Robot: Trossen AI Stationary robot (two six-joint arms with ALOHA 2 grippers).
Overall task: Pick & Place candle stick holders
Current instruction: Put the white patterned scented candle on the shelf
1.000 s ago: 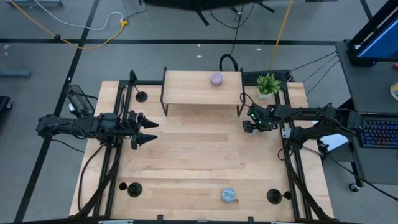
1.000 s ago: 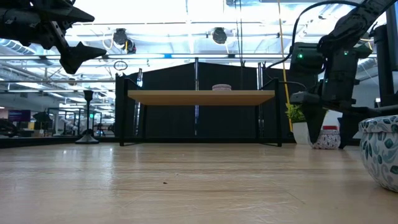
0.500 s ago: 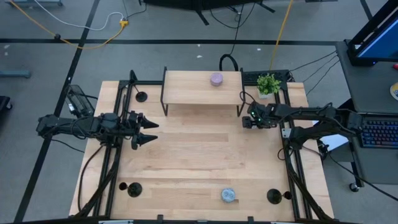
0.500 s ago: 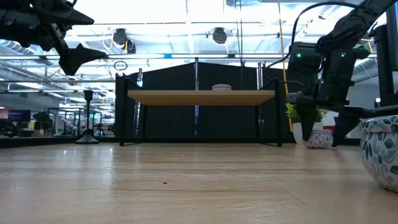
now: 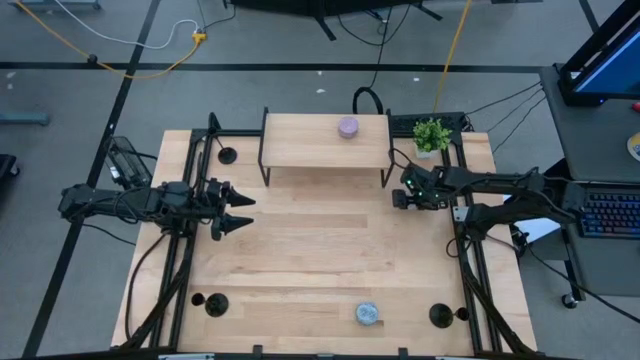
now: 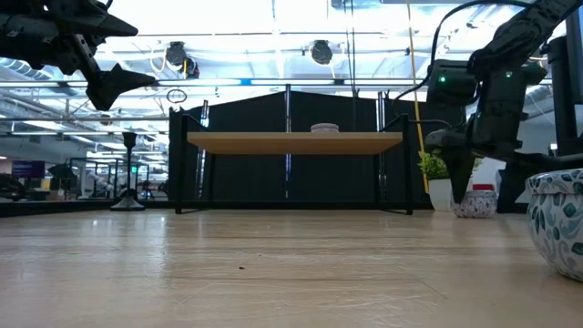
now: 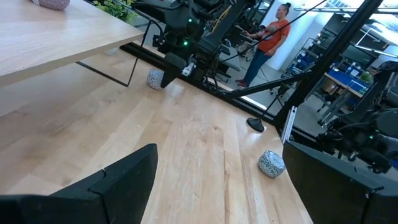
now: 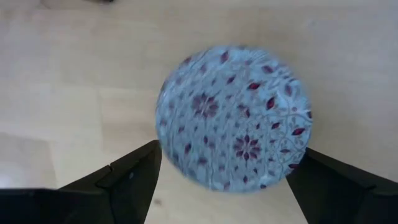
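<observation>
Three black candle stick holders stand on their round bases on the table: one far left (image 5: 228, 155), one near left (image 5: 215, 303), one near right (image 5: 440, 315). My right gripper (image 5: 401, 196) is open and points steeply down over a small round white pot with a red flower pattern (image 8: 233, 118). Its fingers stand on either side of the pot (image 6: 475, 202), which rests on the table. I see no touch. My left gripper (image 5: 247, 212) hangs open and level above the table's left side, with nothing between its fingers.
A low wooden shelf (image 5: 325, 140) on black legs spans the far middle, with a purple round thing (image 5: 348, 126) on top. A green plant (image 5: 432, 133) stands far right. Another patterned pot (image 5: 367, 313) sits near the front edge. A person (image 7: 268, 37) stands in the room beyond.
My right gripper has rolled a little about the line it points along, staying over the patterned pot with its fingers open. The pot has kept its place on the table.
</observation>
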